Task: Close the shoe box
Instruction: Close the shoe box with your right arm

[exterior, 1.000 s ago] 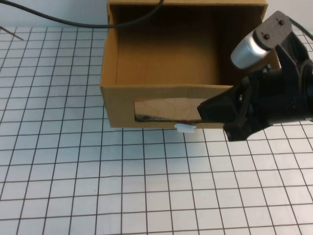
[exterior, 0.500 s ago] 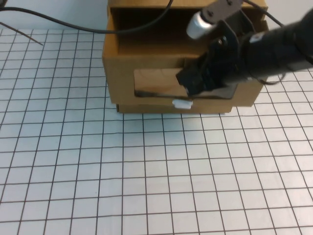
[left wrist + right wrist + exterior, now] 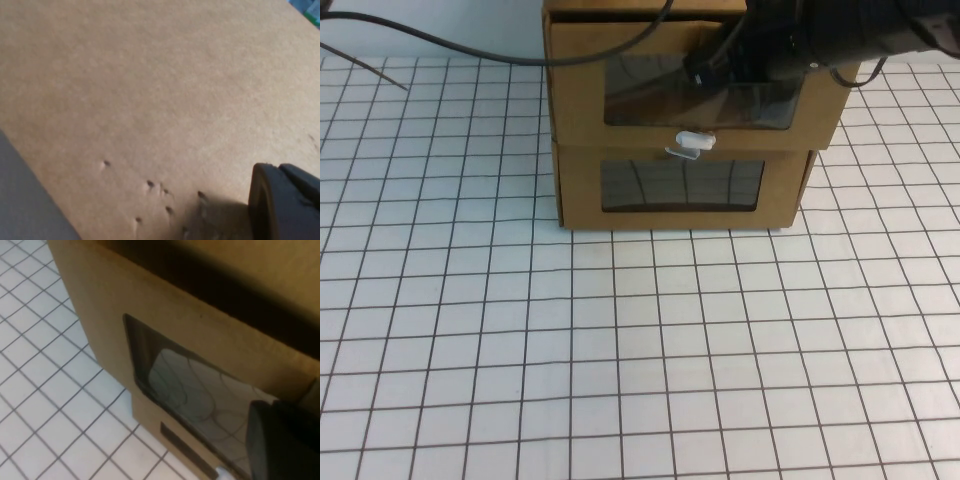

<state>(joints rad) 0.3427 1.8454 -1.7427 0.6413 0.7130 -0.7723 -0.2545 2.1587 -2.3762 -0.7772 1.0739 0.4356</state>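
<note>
two stacked boxes are being shown at the table's far edge; the shoe box [image 3: 578,90], on top, is being faced windowed-front nearward, long axis left-right, its right end being reached over by the right gripper [image 3: 720,62], fingers' state untellable. the left gripper [image 3: 285,205] is being held against plain cardboard.

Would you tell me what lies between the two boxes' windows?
High view: a white pull tab. Right gripper at the shoe box front; left gripper faces cardboard.

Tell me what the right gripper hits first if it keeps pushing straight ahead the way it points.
Most likely the clear window of the shoe box. The right gripper points at that upper drawer front, apparently already against it. The left gripper sits close above plain cardboard.
</note>
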